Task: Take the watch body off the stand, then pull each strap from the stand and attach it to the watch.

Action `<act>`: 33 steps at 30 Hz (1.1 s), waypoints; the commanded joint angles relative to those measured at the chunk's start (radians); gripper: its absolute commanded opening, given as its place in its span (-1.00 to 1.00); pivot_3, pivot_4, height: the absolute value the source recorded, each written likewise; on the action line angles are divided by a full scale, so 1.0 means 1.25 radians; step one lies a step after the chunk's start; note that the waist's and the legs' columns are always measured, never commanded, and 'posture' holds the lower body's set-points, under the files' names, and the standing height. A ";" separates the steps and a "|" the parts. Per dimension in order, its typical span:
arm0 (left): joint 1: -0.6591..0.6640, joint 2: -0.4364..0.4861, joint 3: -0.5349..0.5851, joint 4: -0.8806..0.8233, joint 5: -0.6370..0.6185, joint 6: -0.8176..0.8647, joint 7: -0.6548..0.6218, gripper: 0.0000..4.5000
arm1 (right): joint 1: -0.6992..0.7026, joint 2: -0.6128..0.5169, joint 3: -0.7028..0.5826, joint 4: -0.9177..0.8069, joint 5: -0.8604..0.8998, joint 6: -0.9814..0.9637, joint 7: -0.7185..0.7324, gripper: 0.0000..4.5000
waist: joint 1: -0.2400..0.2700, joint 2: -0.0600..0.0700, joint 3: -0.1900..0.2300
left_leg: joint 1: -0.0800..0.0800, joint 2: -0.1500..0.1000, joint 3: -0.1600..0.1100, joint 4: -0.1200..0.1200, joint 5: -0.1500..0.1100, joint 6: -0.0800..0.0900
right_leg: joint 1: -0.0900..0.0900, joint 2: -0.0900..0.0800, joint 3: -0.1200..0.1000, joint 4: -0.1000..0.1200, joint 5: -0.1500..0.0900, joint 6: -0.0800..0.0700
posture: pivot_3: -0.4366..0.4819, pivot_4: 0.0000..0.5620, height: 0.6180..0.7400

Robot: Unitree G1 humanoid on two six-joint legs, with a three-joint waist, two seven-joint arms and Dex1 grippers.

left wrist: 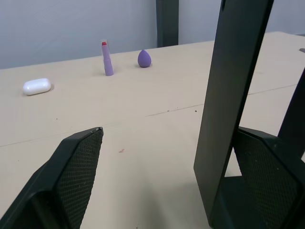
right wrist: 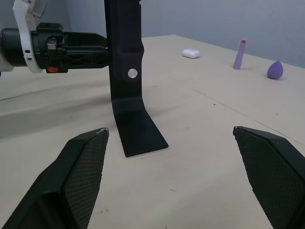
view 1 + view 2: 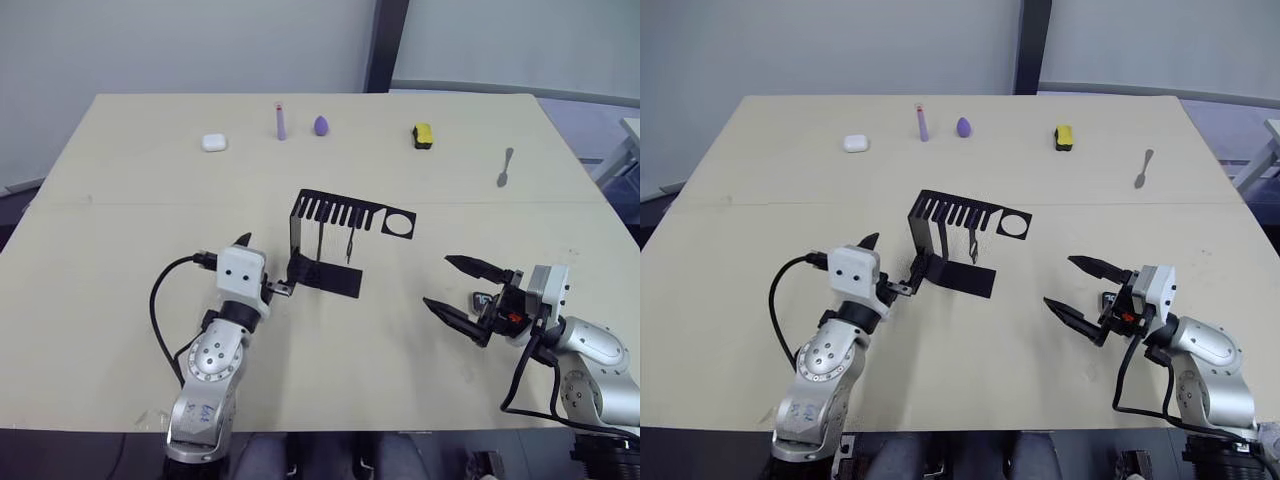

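The black stand (image 3: 335, 240) sits near the middle of the table (image 3: 120, 300), its slotted top plate reaching toward the right edge. At least one thin dark strap (image 3: 350, 243) hangs from a slot; the watch body lies on the table by the right gripper, partly hidden. The left gripper (image 3: 268, 268) has its fingers spread around the stand's upright back where it meets the base, one finger at the stand and the other well clear, so nothing is clamped. The right gripper (image 3: 458, 290) hovers low, well apart from the stand toward the near right corner, fingers wide apart and empty. The stand is thin sheet metal and looks light, so a one-sided push from the left finger would probably slide or tip it, swinging the strap out of its slot. A white earbud case (image 3: 213, 142), a lilac tube (image 3: 280, 122) and a purple sponge (image 3: 321, 125) lie along the far edge.
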 commanded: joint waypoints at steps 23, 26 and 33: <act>-0.111 0.004 -0.023 0.175 -0.031 -0.125 -0.077 -0.23 | 0.055 0.064 0.018 -0.068 -0.028 -0.040 -0.075 1.00 | -0.001 0.000 0.000 | 0.000 0.000 0.000 0.000 0.000 0.000 | 0.000 0.000 0.000 0.001 0.000 0.000 | -0.05 -0.47 1.00; -0.111 0.001 -0.035 0.175 -0.030 -0.129 -0.085 -0.95 | 0.063 0.076 0.026 -0.078 -0.033 -0.042 -0.095 1.00 | -0.001 0.000 0.000 | 0.000 0.000 0.000 0.000 0.000 0.000 | 0.000 0.000 0.000 0.001 0.000 0.000 | -0.05 -0.47 1.00; -0.117 0.006 -0.058 0.170 -0.014 -0.109 -0.092 -0.98 | 0.065 0.133 0.064 -0.127 -0.059 -0.037 -0.178 1.00 | -0.001 0.000 0.000 | 0.000 0.000 0.000 0.000 0.000 0.000 | -0.001 0.000 0.000 0.001 0.000 0.000 | -0.05 -0.47 1.00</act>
